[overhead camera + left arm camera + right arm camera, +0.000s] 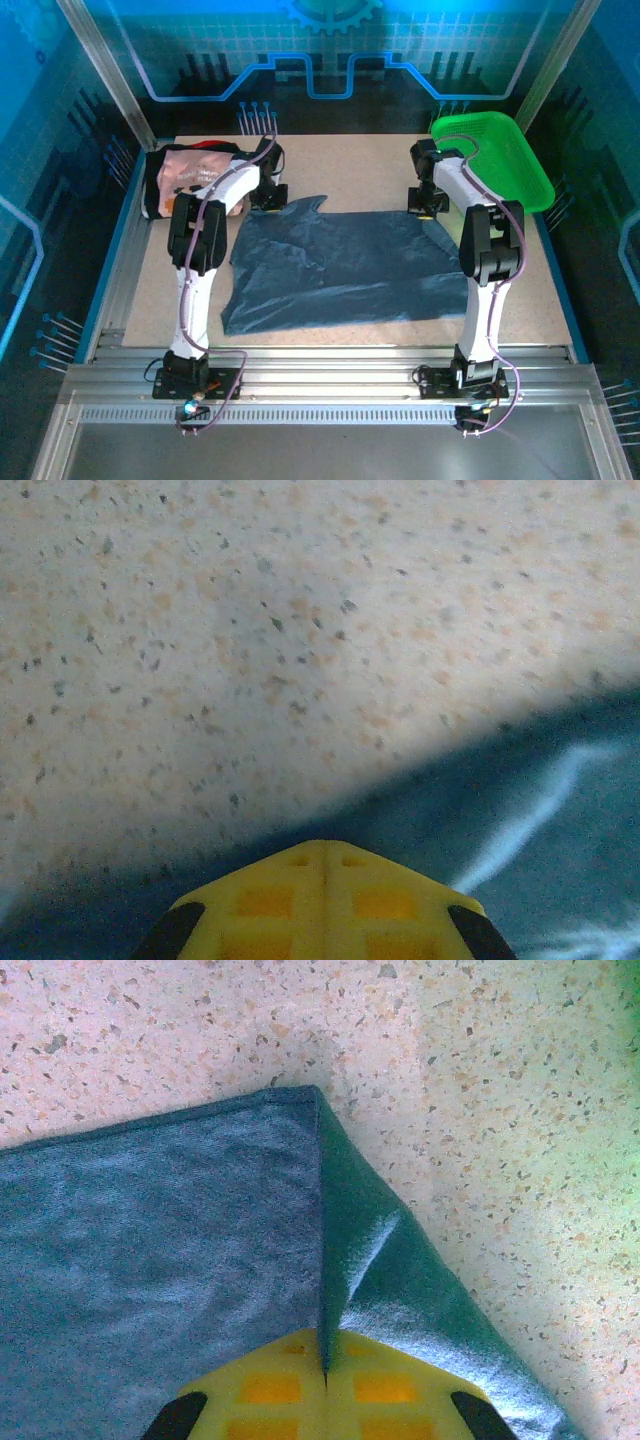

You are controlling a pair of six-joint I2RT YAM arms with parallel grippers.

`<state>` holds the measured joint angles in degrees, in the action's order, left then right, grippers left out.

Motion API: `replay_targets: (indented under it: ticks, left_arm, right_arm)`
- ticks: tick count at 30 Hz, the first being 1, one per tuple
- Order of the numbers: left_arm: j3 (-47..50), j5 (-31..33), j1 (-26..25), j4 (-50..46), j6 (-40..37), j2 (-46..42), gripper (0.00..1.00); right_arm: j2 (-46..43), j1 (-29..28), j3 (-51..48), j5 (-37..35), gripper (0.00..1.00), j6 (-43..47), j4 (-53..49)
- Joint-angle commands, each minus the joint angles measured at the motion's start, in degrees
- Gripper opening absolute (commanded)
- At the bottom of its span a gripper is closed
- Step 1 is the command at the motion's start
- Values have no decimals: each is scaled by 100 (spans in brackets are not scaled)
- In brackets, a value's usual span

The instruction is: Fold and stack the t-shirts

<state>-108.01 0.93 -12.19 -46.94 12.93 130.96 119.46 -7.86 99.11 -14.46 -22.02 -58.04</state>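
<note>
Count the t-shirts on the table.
2 for certain: a dark slate-blue cloth t-shirt spread across the middle, a pale pink printed t-shirt bunched at the far left corner. Dark cloth under it may be a third.

top: bright, blue-tinted | left wrist: blurred, shadowed table (pixel 200 780) | right wrist: sharper, green cast right edge

A wrinkled slate-blue t-shirt (pixel 340 265) lies spread across the middle of a speckled counter (pixel 370 160). The left end effector (pixel 268 196) sits at its far left edge, the right end effector (pixel 425 201) at its far right corner. A crumpled pink t-shirt (pixel 185 172) lies far left; a green basket (pixel 500 150) far right
</note>
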Motion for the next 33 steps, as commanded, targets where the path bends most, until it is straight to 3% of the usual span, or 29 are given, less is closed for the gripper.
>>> replay_targets:
  ticks: [1, 6, 10, 11, 15, 17, 26, 33]
  left_arm:
    - [351, -293, -21, 321, -78, -635, 0]
    - [1113, -468, -27, 674, -36, -1124, 0]
    - [1537, -123, 105, 761, 296, -1272, 0]
    - [1563, -165, 174, 826, 417, -1314, 3]
    - [1235, 48, 208, 824, 503, -1255, 41]
    - [961, 130, 207, 718, 522, -1064, 49]
    - [128, 39, 191, 390, 423, -198, 50]
    - [272, -60, 90, 378, 224, -92, 49]
  right_arm:
    - [-239, -73, 153, 77, 0, -108, -120]
    - [-223, -88, 135, 83, 0, -146, -111]
    - [-204, -109, 143, 145, 0, -180, -91]
    - [-188, -128, 159, 145, 0, -181, -93]
    - [-118, -207, 263, 119, 0, -159, -152]
    - [-103, -242, 272, 102, 0, -137, -172]
    - [-133, -249, 286, 21, 0, -72, -241]
    - [-129, -205, 284, 4, 0, -38, -253]
